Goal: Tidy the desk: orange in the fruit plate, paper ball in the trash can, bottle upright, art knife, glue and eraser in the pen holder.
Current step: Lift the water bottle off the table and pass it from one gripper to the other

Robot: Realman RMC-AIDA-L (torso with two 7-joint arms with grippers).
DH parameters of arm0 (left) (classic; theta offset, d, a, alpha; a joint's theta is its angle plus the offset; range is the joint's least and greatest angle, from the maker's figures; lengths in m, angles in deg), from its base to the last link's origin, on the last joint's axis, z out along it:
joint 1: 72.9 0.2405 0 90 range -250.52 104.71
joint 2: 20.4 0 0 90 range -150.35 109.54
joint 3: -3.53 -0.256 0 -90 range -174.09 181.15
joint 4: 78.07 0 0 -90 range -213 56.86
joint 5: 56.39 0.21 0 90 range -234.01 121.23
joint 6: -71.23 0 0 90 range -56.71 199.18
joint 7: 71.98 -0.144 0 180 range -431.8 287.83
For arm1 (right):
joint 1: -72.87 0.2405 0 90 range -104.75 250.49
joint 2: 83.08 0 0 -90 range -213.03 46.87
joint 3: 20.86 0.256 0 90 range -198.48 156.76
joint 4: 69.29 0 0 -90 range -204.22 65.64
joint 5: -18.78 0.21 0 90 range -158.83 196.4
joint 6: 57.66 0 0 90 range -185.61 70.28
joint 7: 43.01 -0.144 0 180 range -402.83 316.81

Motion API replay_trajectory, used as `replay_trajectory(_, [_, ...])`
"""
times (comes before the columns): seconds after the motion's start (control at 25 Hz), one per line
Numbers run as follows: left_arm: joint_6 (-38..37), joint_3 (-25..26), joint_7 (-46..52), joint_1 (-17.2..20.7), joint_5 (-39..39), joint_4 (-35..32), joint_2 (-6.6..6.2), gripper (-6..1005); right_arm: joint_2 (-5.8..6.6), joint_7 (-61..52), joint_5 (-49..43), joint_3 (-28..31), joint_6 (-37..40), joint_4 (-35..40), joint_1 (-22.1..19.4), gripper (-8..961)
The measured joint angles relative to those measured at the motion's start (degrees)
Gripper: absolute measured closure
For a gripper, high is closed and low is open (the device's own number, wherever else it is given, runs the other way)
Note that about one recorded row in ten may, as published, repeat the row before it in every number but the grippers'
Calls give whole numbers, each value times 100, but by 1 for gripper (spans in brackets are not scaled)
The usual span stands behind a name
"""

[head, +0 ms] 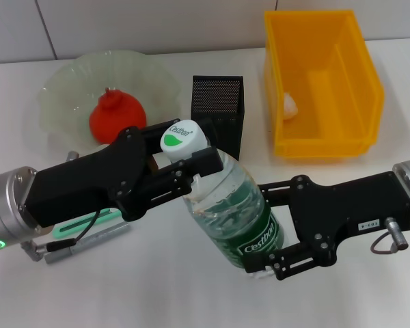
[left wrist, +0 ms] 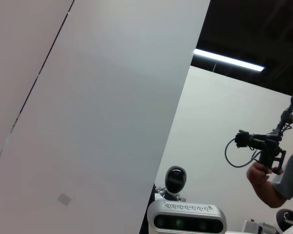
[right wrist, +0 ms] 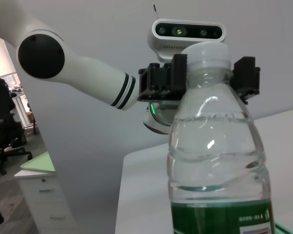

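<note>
Both arms on the bottle (head: 229,205), mid-desk (head: 157,287), in front of the pen holder (head: 219,109). Left gripper (head: 184,167) comes in from the left, jaws clamped on the neck just under the white cap (head: 181,137); right wrist view confirms black fingers (right wrist: 161,80) on either side of the cap (right wrist: 205,53). Right gripper (head: 273,232) comes in from the right, jaws clamped on the bottle's lower body around the green label (head: 253,236). Bottle is held tilted, cap leaning toward the left arm; can't tell if the base touches the desk. Orange (head: 116,117) sits inside the fruit plate (head: 68,82), far left. Trash can (head: 321,85) far right, with a small white crumpled paper ball (head: 289,104) against its inner left wall. Art knife (head: 89,242) lies flat on the desk under the left arm, partly hidden by it. Left wrist view shows only a wall (left wrist: 97,107), the right arm's wrist camera (left wrist: 188,222) and a person's hand (left wrist: 263,175) holding a controller.
</note>
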State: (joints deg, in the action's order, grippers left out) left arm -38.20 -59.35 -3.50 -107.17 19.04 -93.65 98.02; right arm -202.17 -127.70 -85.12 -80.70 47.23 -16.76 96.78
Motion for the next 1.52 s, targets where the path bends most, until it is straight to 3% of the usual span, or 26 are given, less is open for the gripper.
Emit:
replay_trajectory(0.52, [58, -84, 130, 25, 3, -147, -6, 553, 0, -93, -16, 9, 217, 428, -56, 172])
replay_trajectory(1.52, [125, -103, 313, 142, 121, -588, -18, 553, -26, 132, -269, -37, 188, 392, -39, 171])
